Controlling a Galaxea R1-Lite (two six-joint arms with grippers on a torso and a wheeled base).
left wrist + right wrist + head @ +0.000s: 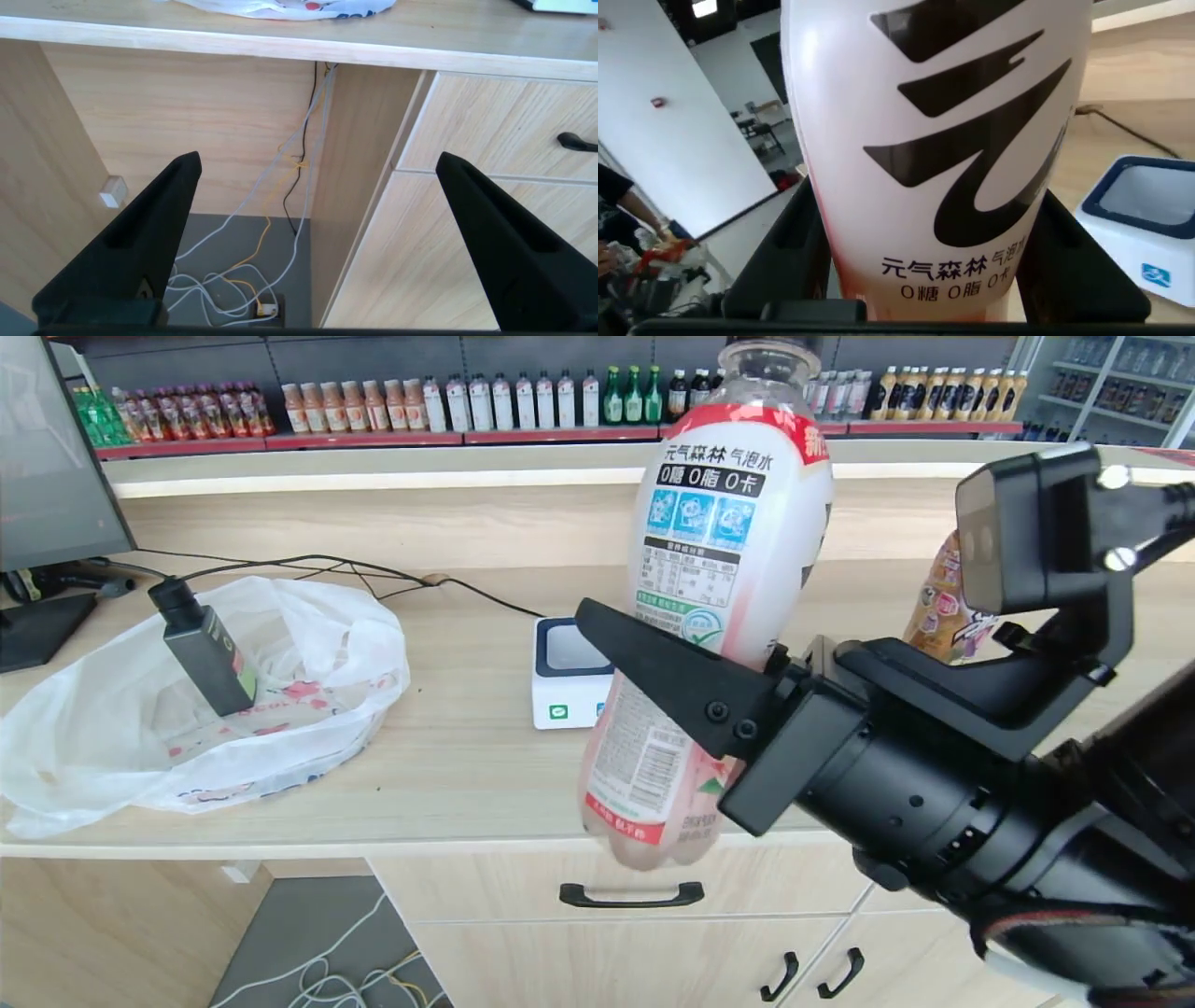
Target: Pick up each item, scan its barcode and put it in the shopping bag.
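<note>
My right gripper (695, 686) is shut on a tall pink drink bottle (709, 607), held upright in the air above the counter's front edge, its label with the barcode facing me. From the right wrist the bottle (948, 149) stands between the two fingers (780, 257). The white scanner box (567, 683) sits on the counter just left of and behind the bottle, and also shows as the scanner (1144, 238). A white plastic shopping bag (187, 709) lies open at the counter's left. My left gripper (318, 243) hangs open in front of the counter, holding nothing.
A dark bottle with a black cap rests on the bag. A colourful snack packet (943, 602) stands behind my right arm. A monitor (47, 457) is at far left. Drawers (630, 894) lie under the counter; loose cables (280, 215) hang below.
</note>
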